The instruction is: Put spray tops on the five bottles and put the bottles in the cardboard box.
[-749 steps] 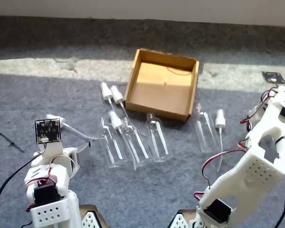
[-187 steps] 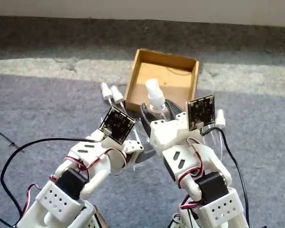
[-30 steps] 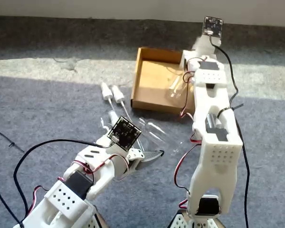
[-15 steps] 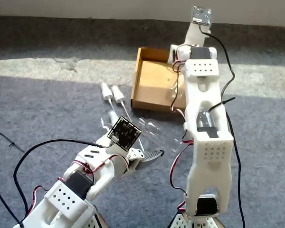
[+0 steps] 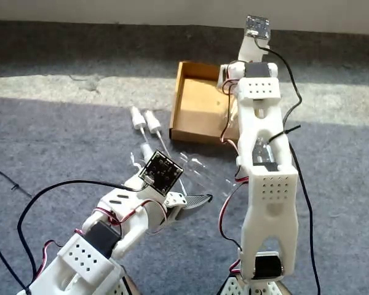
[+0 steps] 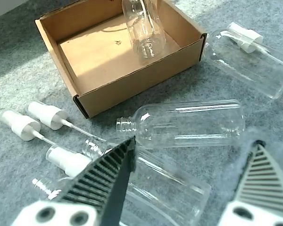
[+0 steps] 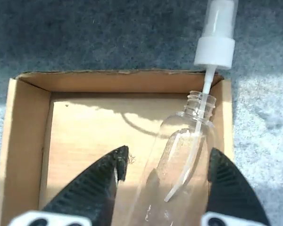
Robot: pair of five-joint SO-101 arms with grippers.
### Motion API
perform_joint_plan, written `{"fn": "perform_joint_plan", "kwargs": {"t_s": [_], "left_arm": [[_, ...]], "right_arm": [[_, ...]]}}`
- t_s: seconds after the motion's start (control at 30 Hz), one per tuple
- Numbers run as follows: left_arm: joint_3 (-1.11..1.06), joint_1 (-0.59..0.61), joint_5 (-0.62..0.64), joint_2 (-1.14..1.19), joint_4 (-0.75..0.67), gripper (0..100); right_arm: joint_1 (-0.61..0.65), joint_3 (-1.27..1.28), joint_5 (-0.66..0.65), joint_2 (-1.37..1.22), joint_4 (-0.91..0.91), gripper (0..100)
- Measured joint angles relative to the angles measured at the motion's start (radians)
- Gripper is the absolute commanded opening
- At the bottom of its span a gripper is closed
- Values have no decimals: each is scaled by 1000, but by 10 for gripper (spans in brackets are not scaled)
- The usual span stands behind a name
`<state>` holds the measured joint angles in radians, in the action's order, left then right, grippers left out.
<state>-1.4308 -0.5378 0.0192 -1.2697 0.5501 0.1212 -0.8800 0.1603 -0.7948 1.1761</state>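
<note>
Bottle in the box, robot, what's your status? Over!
Left gripper open, above bare bottles on the carpet. Right gripper open, jaws astride the bottle lying in the cardboard box. Its spray top sits raised off the neck, not seated.

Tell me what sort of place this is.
Likely an indoor carpeted floor or felt-covered bench used as a makeshift robot workspace: grey carpet-like surface, a pale wall edge behind it, and a cardboard box beside loose bottles.

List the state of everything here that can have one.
cardboard box, open on top.
bottle in the box, tilted, spray top raised off the neck, tube inside.
bottle on the carpet, lying down, uncapped.
left gripper, open.
right gripper, open, astride the tilted bottle.
</note>
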Motion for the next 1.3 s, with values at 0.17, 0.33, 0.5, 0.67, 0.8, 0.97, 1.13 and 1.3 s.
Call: {"fn": "perform_joint_plan", "kwargs": {"t_s": [0.17, 0.33, 0.5, 0.67, 0.8, 0.97, 1.13, 1.3], "left_arm": [[0, 0, 0, 0, 0, 336], [0, 0, 0, 0, 0, 336], [0, 0, 0, 0, 0, 336], [0, 0, 0, 0, 0, 336], [0, 0, 0, 0, 0, 336], [0, 0, 0, 0, 0, 336], [0, 0, 0, 0, 0, 336], [0, 0, 0, 0, 0, 336]], "right_arm": [[-11, 0, 0, 0, 14, 271], [-11, 0, 0, 0, 0, 271], [-8, 0, 0, 0, 0, 271], [18, 0, 0, 0, -5, 271], [12, 0, 0, 0, -5, 271], [17, -2, 0, -86, -11, 271], [17, -2, 0, -161, -15, 271], [17, -34, 0, -175, -15, 214]]}}
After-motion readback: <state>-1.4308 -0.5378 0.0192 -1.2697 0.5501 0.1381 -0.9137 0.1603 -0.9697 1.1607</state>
